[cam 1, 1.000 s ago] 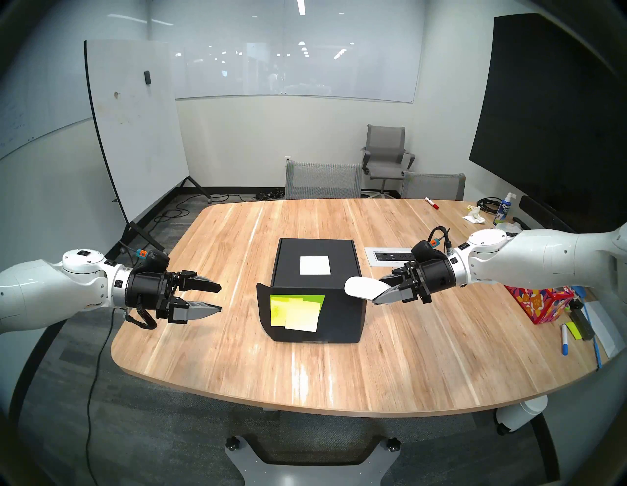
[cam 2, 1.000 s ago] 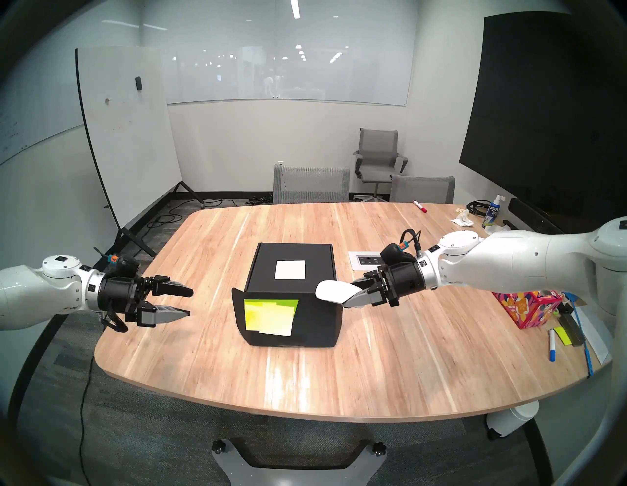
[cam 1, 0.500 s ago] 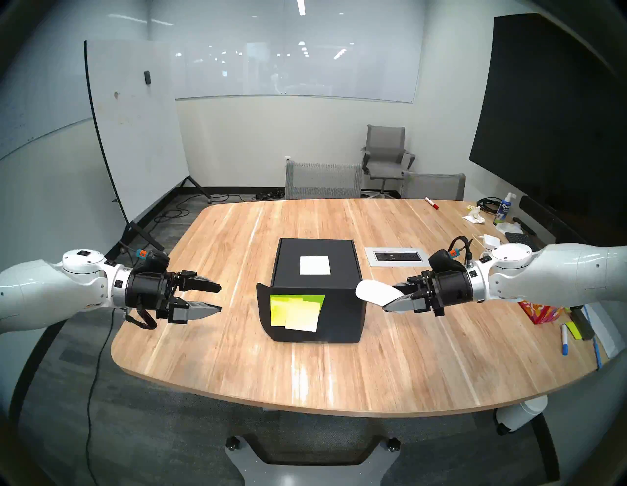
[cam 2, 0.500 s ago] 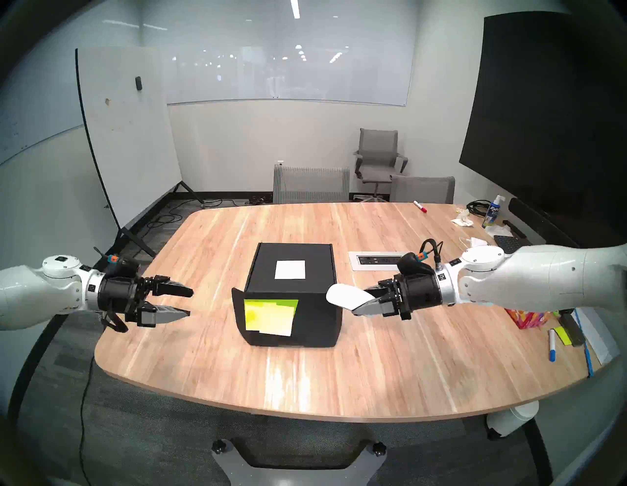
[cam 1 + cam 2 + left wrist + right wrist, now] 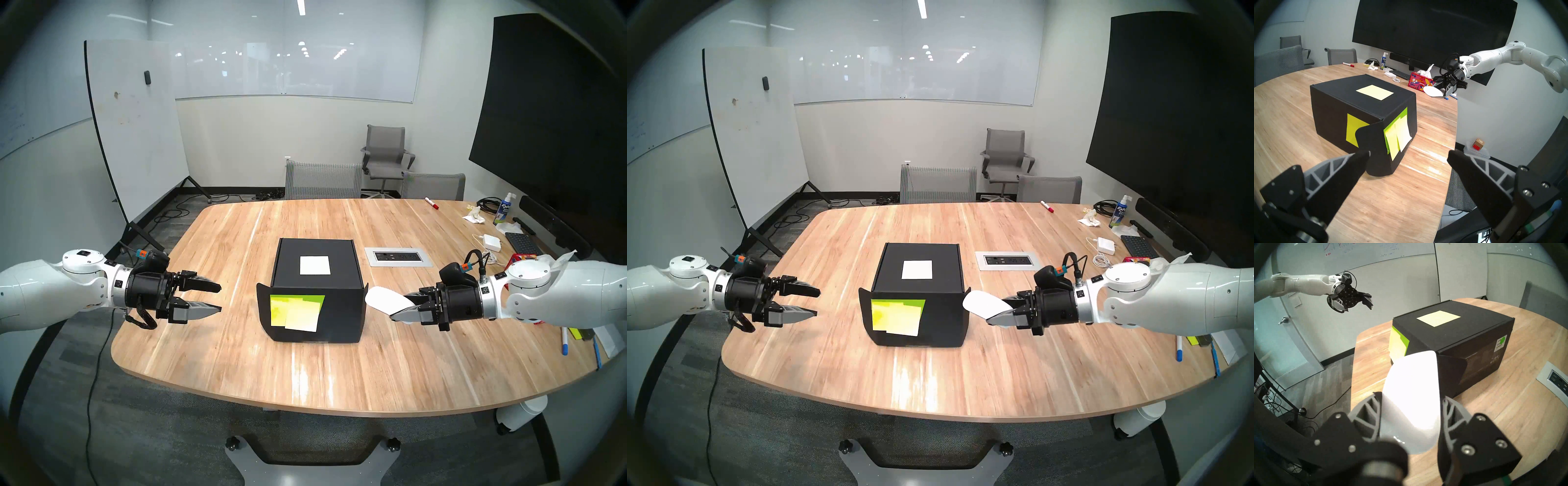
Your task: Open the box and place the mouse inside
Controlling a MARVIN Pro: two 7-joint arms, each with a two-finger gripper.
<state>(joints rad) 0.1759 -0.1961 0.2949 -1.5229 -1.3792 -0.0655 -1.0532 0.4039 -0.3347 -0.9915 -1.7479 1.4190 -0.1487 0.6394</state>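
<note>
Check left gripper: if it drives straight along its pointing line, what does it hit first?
Probably the box: the open left gripper aims at its near corner flap, beside the yellow-green sticky notes. Depth is unclear, but nothing lies between.

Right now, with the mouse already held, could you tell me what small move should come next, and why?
Probably bring the open left gripper to the sticky-noted front flap and lift it. The black box is closed on top, while the right gripper is occupied clamping the white mouse beside the box.
</note>
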